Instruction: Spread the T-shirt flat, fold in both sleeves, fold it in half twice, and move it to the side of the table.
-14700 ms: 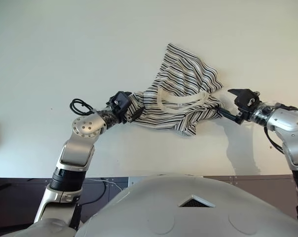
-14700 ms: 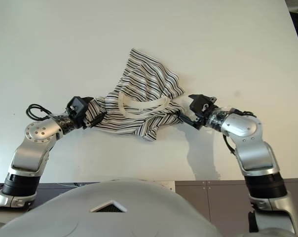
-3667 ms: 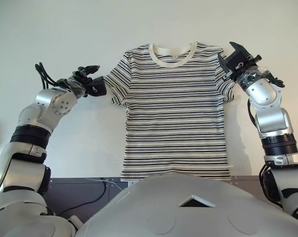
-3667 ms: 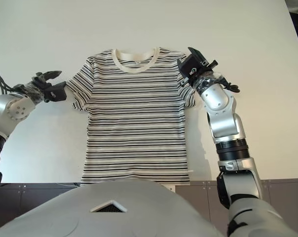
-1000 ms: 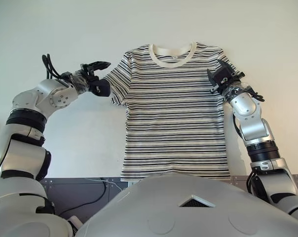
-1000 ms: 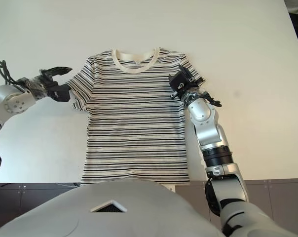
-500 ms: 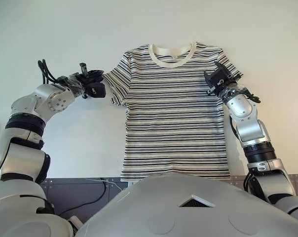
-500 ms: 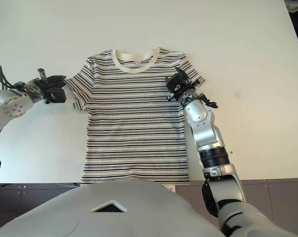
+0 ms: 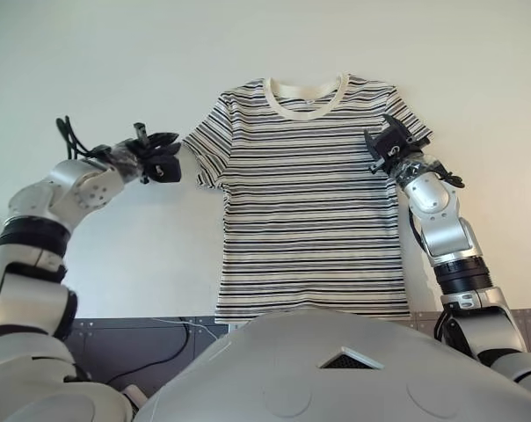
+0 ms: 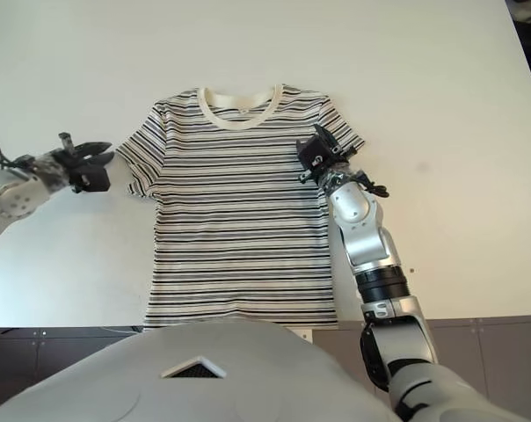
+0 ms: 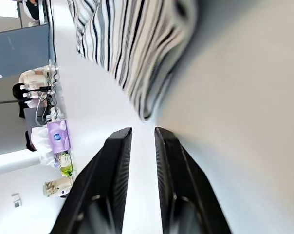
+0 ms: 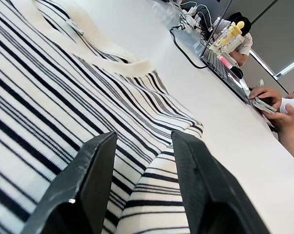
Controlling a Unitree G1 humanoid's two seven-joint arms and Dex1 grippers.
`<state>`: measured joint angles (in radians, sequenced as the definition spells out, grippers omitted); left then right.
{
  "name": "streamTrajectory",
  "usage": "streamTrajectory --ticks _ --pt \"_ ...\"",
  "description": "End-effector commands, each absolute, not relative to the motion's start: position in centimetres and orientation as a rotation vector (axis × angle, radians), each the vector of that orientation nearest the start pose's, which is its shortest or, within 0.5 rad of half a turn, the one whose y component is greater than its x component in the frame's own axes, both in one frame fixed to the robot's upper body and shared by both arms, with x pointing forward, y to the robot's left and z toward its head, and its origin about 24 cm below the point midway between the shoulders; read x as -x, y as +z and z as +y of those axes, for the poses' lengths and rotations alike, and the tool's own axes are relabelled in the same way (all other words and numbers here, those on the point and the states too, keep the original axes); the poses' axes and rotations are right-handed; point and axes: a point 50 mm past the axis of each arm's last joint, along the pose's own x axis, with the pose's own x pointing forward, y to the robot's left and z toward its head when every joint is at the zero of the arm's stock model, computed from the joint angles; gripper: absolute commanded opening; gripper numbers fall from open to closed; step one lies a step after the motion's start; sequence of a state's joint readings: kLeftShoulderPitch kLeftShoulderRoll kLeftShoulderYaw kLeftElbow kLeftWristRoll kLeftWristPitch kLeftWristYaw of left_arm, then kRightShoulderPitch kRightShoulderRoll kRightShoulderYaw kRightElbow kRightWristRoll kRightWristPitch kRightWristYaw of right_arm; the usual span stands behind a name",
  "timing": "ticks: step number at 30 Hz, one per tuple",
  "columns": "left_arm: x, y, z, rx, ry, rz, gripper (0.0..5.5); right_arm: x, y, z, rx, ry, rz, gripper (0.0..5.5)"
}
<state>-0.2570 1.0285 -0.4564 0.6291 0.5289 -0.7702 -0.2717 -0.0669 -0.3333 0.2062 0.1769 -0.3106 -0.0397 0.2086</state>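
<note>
— T-shirt: where is it?
— It lies spread flat on the white table, with its collar at the far side and its hem at the near edge.
— And the left gripper?
— It is over bare table just beside the left sleeve. Its fingers are a narrow gap apart and hold nothing.
— The right gripper?
— It is over the right sleeve near the armpit, fingers spread, with no cloth pinched.
</note>
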Motion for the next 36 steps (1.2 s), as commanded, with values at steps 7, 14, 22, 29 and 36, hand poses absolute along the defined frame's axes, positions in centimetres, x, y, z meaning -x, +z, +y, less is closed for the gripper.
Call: streamTrajectory --ticks 7,14,22,29,36 --pt "-24.5 1.1 26.2 -1.459 -1.102 0.213 2.06 -26.3 1.6 -16.2 0.676 0.429 0.134 2.07" --pt "-25.7 -0.3 27.4 -1.515 -1.025 0.295 2.06 -26.4 1.5 -15.8 0.672 0.438 0.134 2.07" --pt "-24.8 -1.3 27.5 -1.498 -1.032 0.296 1.48 -26.5 1.5 -15.6 0.662 0.441 0.134 2.07" --pt "-25.0 -0.9 27.0 -1.540 -1.069 0.237 0.38 -26.5 1.4 -15.6 0.659 0.437 0.135 2.07" --pt "-25.3 -0.5 27.6 -1.546 -1.028 0.240 0.11 -26.5 1.4 -15.6 0.656 0.431 0.139 2.07"
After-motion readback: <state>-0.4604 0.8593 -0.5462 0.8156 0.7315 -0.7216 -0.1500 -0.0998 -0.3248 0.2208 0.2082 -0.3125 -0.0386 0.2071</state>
